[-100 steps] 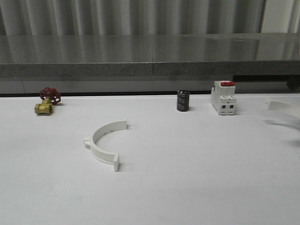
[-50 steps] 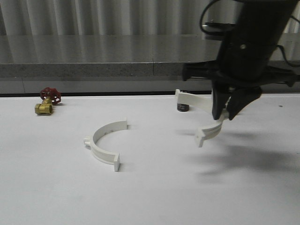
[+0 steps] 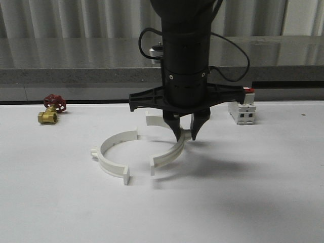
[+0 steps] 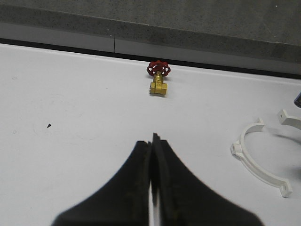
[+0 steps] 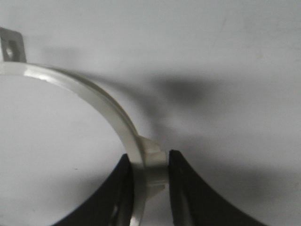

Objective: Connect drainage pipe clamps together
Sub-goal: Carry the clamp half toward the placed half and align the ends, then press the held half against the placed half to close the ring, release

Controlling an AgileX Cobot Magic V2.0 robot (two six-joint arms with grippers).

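While clenched on the carried clamp half (image 3: 169, 152) at its lug, right hand (image 3: 186, 135) brings end tabs toward resting clamp half (image 3: 114, 154); left hand (image 4: 151, 160) closed, empty.

The right pincer (image 5: 149, 188) grips a white drainage pipe clamp (image 5: 94, 96) at its small side lug, one dark finger (image 5: 117, 197) pressed on the inner face of the arc and the other on the lug's outer face. From the grip the arc sweeps toward ten o'clock and ends in a flat tab (image 5: 11, 44) with a hole. Beneath lies the white desk (image 5: 235, 56), crossed by soft grey shadows.
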